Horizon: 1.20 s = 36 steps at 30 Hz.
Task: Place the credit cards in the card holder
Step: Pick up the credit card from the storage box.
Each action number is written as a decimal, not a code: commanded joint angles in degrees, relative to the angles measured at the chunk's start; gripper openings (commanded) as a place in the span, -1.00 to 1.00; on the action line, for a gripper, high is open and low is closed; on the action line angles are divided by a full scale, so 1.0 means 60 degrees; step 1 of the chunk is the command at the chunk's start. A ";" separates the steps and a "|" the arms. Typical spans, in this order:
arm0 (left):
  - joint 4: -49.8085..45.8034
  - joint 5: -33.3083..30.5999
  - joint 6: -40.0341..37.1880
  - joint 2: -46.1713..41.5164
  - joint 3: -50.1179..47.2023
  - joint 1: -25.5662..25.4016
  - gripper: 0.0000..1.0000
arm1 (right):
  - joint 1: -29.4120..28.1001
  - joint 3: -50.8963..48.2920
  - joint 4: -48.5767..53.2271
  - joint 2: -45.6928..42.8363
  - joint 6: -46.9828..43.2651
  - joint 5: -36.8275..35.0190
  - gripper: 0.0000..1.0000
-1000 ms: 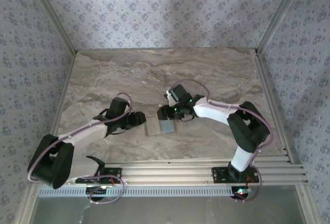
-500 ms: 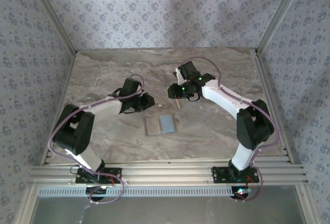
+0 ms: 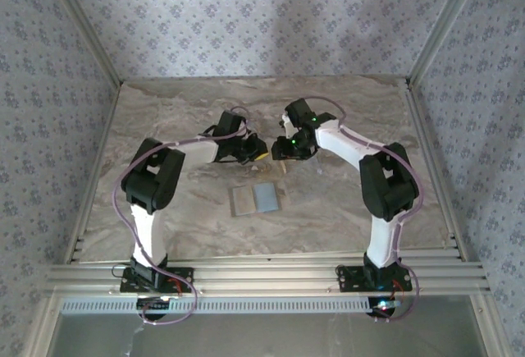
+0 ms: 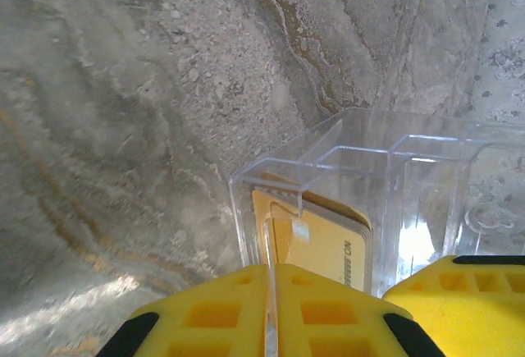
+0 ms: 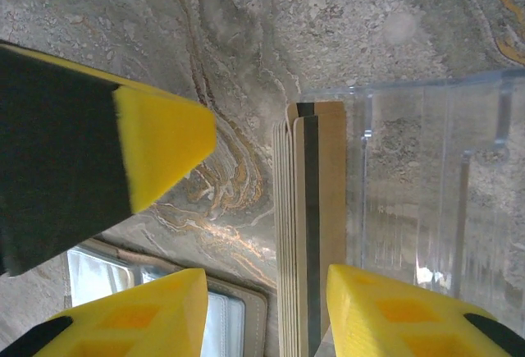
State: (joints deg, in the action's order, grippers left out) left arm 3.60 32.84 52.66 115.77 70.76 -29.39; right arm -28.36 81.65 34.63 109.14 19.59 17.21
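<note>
At mid-table, clear box (image 4: 353, 176): both arms arrived from card holder (image 3: 256, 199); left gripper (image 4: 271, 308) clamps its wall, right gripper (image 5: 262, 291) open astride credit cards (image 5: 308, 226); extraction pending

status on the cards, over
Left pincer shut on box wall. Right pincer open astride cards in box. Holder open on table. Box wall crowds cards.

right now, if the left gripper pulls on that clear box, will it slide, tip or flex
Probably slides: the clear box looks thin-walled and light, resting on a smooth table. It may tip, since the left gripper pinches just one wall. The cards stand loose inside and could shift.
</note>
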 commanded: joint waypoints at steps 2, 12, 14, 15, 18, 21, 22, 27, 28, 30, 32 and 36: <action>0.0443 0.0574 0.0411 0.0476 0.0449 -0.0099 -0.80 | 0.0134 0.0297 0.0294 0.0279 -0.0204 0.0419 -0.10; 0.1154 0.0943 0.0832 0.1021 0.0468 -0.0239 -0.79 | 0.0229 0.0261 0.0194 0.0555 -0.0287 0.1004 -0.09; 0.1236 0.0985 0.0872 0.1078 0.0460 -0.0266 -0.79 | 0.0220 0.0346 0.0217 0.0650 -0.0305 0.1042 -0.09; 0.1259 0.1001 0.0887 0.1095 0.0474 -0.0287 -0.79 | 0.0208 0.0388 0.0255 0.0687 -0.0332 0.1042 -0.09; 0.1323 0.1045 0.0905 0.1161 0.0498 -0.0379 -0.79 | 0.0202 0.0411 0.0278 0.0706 -0.0348 0.1251 -0.09; 0.1410 0.1100 0.0989 0.1268 0.0486 -0.0448 -0.79 | 0.0233 0.0420 0.0271 0.0669 -0.0328 0.1355 -0.10; 0.1450 0.1126 0.1029 0.1311 0.0469 -0.0489 -0.79 | 0.0247 0.0411 0.0238 0.0652 -0.0323 0.1411 -0.10; 0.1541 0.1127 0.1070 0.1396 0.0470 -0.0610 -0.79 | 0.0401 0.0266 0.0004 0.0549 -0.0203 0.1889 -0.12; 0.1504 0.1104 0.1066 0.1416 0.0480 -0.0624 -0.79 | 0.0433 0.0225 0.0012 0.0509 -0.0176 0.1955 -0.12; 0.1466 0.1068 0.1052 0.1433 0.0485 -0.0636 -0.79 | 0.0492 0.0184 -0.0264 0.0456 -0.0173 0.1973 -0.13; 0.1424 0.1034 0.1037 0.1441 0.0482 -0.0628 -0.79 | 0.0556 0.0149 -0.0279 0.0414 -0.0173 0.2004 -0.15; 0.1293 0.0987 0.0966 0.1448 0.0555 -0.0656 -0.78 | 0.0639 0.0132 -0.0294 0.0397 -0.0184 0.2029 -0.21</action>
State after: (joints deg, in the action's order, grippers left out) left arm 12.14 37.89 59.02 123.17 72.49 -31.99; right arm -25.06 82.32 35.14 112.05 18.55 27.18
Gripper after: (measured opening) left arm 0.108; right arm 0.404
